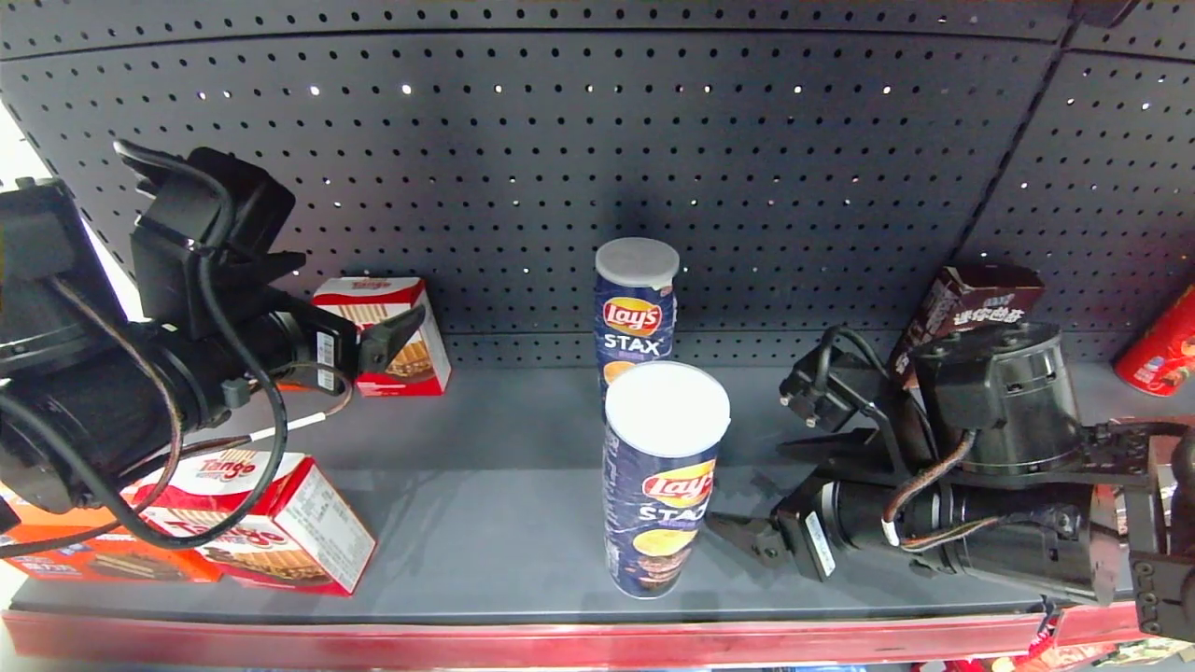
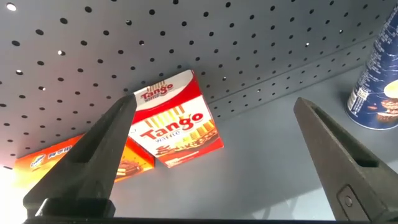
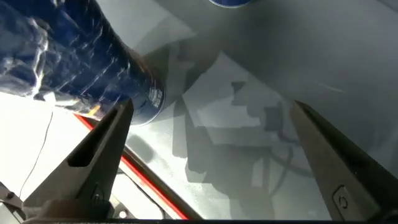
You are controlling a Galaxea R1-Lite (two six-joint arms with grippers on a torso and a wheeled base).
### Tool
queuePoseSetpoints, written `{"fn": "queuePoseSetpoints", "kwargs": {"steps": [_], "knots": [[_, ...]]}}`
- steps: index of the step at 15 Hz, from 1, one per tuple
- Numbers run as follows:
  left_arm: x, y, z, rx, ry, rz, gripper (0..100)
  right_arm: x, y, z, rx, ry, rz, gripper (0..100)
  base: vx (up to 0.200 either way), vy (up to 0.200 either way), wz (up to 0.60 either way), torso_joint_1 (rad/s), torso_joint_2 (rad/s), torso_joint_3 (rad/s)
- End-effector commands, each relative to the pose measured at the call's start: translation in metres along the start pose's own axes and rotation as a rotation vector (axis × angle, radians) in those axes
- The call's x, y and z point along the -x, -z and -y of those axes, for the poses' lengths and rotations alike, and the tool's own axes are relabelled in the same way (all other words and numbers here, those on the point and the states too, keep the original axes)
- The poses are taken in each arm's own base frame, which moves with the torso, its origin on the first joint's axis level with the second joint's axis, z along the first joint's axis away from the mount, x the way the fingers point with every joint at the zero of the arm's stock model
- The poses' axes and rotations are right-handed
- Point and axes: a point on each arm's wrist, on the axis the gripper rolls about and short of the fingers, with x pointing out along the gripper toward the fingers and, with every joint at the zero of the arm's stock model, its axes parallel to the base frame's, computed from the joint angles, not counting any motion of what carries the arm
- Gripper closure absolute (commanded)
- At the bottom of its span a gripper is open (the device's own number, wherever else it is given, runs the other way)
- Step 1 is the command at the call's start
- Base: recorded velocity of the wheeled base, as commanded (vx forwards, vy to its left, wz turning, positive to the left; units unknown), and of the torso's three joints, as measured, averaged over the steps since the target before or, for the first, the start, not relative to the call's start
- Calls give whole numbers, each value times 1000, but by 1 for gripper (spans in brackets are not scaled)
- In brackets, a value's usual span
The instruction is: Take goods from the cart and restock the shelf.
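Two blue chip cans stand upright on the grey shelf (image 1: 485, 485) at centre frame: the front can (image 1: 665, 476) near the red edge, the rear can (image 1: 637, 308) by the pegboard. Lower right, the right claw (image 3: 211, 106) gapes wide and empty just beside the front can. At frame left, the left claw (image 2: 214, 104) is also wide, facing a red wafer box (image 2: 177, 121) and seemingly clear of it.

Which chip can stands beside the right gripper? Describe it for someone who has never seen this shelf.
On the grey pegboard shelf, two upright blue chip cans stand mid-shelf, one behind the other. It is the front can, nearest the red edge; the rear can stands farther back.
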Motion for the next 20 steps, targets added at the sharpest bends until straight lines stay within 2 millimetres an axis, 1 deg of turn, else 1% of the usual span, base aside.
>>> {"fn": "queuePoseSetpoints", "kwargs": {"steps": [1, 4, 5, 8, 12, 15, 18, 20], "knots": [[-1, 0, 0, 0, 0, -1, 0, 1, -2, 11, -17, 34, 7, 0, 0, 0, 0, 0, 0, 0], [-1, 0, 0, 0, 1, 0, 0, -4, -7, 11, -19, 37, 18, 0, 0, 0, 0, 0, 0, 0], [-1, 0, 0, 0, 2, -1, 0, -9, -11, 9, -15, 30, 22, 0, 0, 0, 0, 0, 0, 0], [0, 1, 0, 0, 0, -1, 0, -11, -10, 4, -7, 15, 16, 0, 0, 0, 0, 0, 0, 0], [0, 0, 0, 0, 1, 0, 0, -3, -3, -9, 16, -29, 4, 0, 0, 0, 0, 0, 0, 0], [0, 1, 0, 0, 2, -1, 0, 2, 4, -10, 18, -31, -10, 0, 0, 0, 0, 0, 0, 0], [0, 1, 1, 0, 3, -1, 0, 11, 4, -5, 10, -18, 6, 0, 0, 0, 0, 0, 0, 0], [2, 1, 10, -12, 53, 4, 0, 18, 10, -2, 5, -9, 0, 0, 0, 0, 0, 0, 0, 0]]}}
